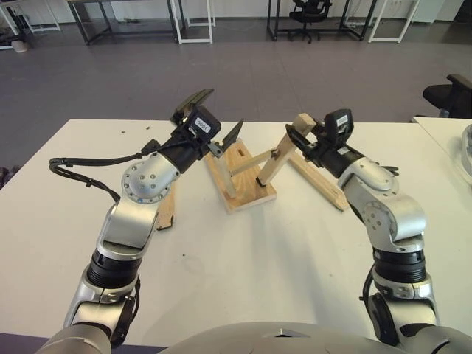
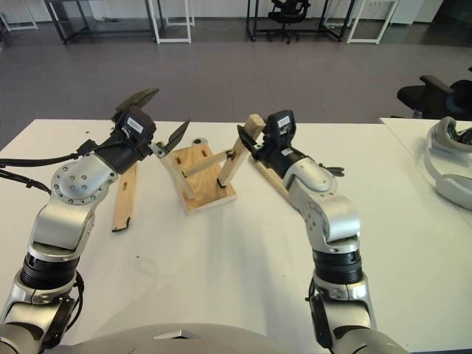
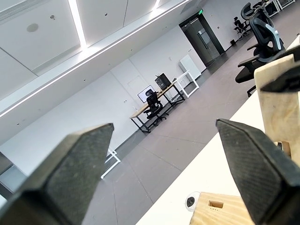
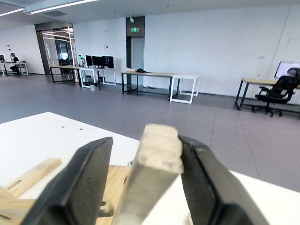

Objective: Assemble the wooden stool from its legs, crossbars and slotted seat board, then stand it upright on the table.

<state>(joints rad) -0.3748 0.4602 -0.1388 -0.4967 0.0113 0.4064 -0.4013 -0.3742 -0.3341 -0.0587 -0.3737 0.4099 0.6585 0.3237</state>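
Note:
The slotted seat board (image 1: 243, 179) lies flat on the white table (image 1: 236, 265) with a crossbar (image 1: 253, 164) joining two wooden legs that stand on it. My right gripper (image 1: 302, 138) is shut on the top end of the right leg (image 4: 152, 164), which stands tilted on the board. My left gripper (image 1: 214, 118) hangs open above the board's left edge, holding nothing; its fingers (image 3: 70, 173) are spread wide. A third leg (image 1: 321, 181) lies on the table behind the right arm. Another wooden piece (image 2: 125, 198) lies flat under the left forearm.
A black cable (image 1: 81, 173) loops over the table at the left. A white headset (image 2: 448, 164) rests on a neighbouring table at the right. Desks and office chairs (image 1: 308, 16) stand across the grey floor beyond the table's far edge.

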